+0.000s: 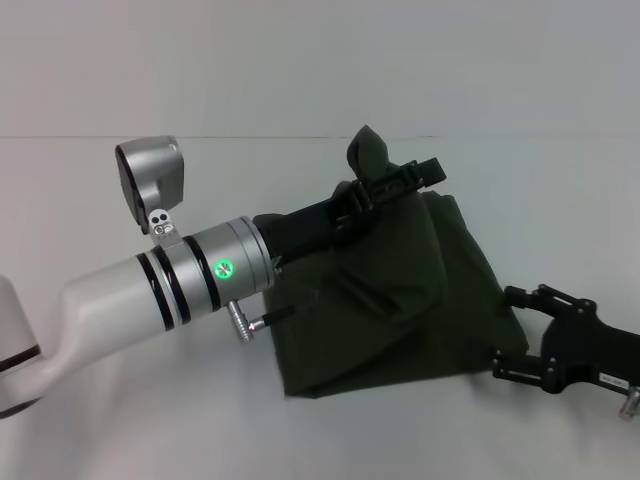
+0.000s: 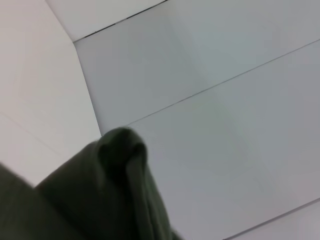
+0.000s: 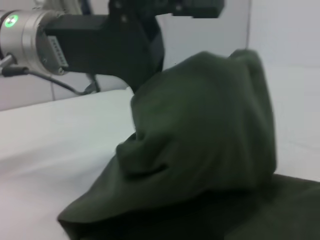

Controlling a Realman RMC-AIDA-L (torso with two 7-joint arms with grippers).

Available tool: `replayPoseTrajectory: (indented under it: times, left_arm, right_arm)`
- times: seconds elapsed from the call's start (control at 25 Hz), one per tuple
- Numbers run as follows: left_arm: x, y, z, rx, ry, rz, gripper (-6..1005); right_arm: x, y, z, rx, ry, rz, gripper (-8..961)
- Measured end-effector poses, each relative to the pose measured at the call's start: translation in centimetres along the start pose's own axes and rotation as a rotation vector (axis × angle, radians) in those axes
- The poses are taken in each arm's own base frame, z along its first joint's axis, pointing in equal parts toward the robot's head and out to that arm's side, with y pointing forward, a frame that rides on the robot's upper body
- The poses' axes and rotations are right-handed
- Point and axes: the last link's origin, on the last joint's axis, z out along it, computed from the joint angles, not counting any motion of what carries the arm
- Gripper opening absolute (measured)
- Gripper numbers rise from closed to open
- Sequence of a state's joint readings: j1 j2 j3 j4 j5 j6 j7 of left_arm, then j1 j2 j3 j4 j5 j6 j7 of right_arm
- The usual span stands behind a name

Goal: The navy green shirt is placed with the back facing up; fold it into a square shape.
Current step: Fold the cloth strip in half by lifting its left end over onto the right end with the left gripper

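The navy green shirt (image 1: 400,300) lay on the white desk (image 1: 120,420) a little to the robot's right of centre, already gathered into a rough, many-layered slab rather than spread flat, with its lower edge toward the robot and one part drawn up off the surface. The left hand (image 1: 395,185) was opening at that raised part: it reached in from the robot's left across the cloth, and a peak of fabric stood up just beyond its fingers at the far edge of the bundle (the left wrist view showed only that peak (image 2: 122,150) against the bare desk, none of the fingers). From this hand the body of the shirt ran down and toward the robot's right, so the lifted fold hung as a slope whose long axis ran from the far-left corner to the near-right one. The right hand (image 1: 515,335) sat low at the near right edge of the cloth, its dark fingers spread apart and apparently released, just beside the hem rather than gripping it. Its wrist camera looked along the desk at the draped hump (image 3: 210,130) with the left arm's dark body (image 3: 110,40) above it. The left hand was therefore the one releasing cloth, and where the raised edge came down across the bundle would probably decide whether the outline squared up.
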State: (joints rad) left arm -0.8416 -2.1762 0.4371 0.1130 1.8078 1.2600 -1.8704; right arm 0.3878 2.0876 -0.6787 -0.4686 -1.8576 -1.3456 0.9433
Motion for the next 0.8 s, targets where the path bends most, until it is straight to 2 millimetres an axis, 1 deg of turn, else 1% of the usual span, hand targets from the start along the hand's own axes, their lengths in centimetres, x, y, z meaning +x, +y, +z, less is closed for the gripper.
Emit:
replayPoseTrajectory:
  times: [0.12,0.24,0.36,0.48,0.6,0.72,0.8]
  left_arm:
    - [0.1,0.0,0.0,-0.001,0.005,0.0,679]
    - [0.0,0.1,0.0,-0.004,0.001,0.003,877]
    - [0.3,0.1,-0.1,-0.006,0.002,0.012,877]
    - [0.9,0.4,-0.5,-0.018,0.01,0.026,878]
    - [1.6,0.9,-1.0,-0.047,0.013,0.054,878]
    - [2.5,1.6,-2.5,-0.097,0.013,0.118,878]
    - [2.8,2.0,-3.4,-0.122,0.003,0.162,878]
  right_arm:
    - [0.3,-0.1,-1.1,0.025,-0.011,0.009,904]
    - [0.6,-0.1,-1.5,0.031,-0.009,0.015,904]
    - [0.8,0.1,-1.7,0.036,-0.005,0.023,905]
    - [1.0,0.1,-2.0,0.044,-0.006,0.029,905]
    - [1.3,-0.1,-2.8,0.075,-0.021,0.05,905]
    - [1.2,-0.3,-3.7,0.091,-0.045,0.082,905]
    - [1.0,-0.5,-4.3,0.097,-0.059,0.126,905]
